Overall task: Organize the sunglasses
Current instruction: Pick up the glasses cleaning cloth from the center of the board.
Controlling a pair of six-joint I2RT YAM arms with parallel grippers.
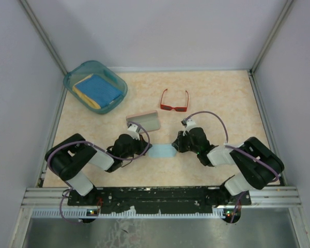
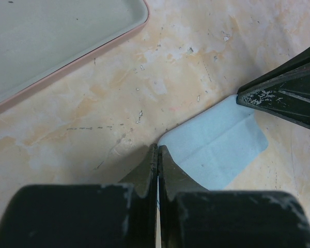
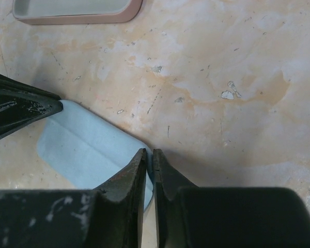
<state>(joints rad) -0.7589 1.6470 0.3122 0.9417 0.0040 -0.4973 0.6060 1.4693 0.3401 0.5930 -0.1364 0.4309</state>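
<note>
Rail (image 1: 160, 195): top view, arm bases bolted along it at the near edge.
Left gripper (image 1: 148, 149): clamped on the left edge of the blue cloth (image 1: 161, 151).
Right gripper (image 1: 175, 148): clamped on the cloth's right edge.
Sunglasses (image 1: 174, 102): on the table (image 1: 222, 98) beyond the cloth, temples unfolded, apart from both grippers.
Case (image 1: 143, 122): open, just beyond the left gripper.
Left wrist view: fingers (image 2: 144, 173) pressed together on a cloth corner.
Right wrist view: fingers (image 3: 129, 178) pressed together on the opposite corner.

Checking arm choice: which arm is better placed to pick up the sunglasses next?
Probably right. The sunglasses lie ahead of the right gripper; the pink case lies ahead of the left gripper. Both pinch the blue cloth.
</note>
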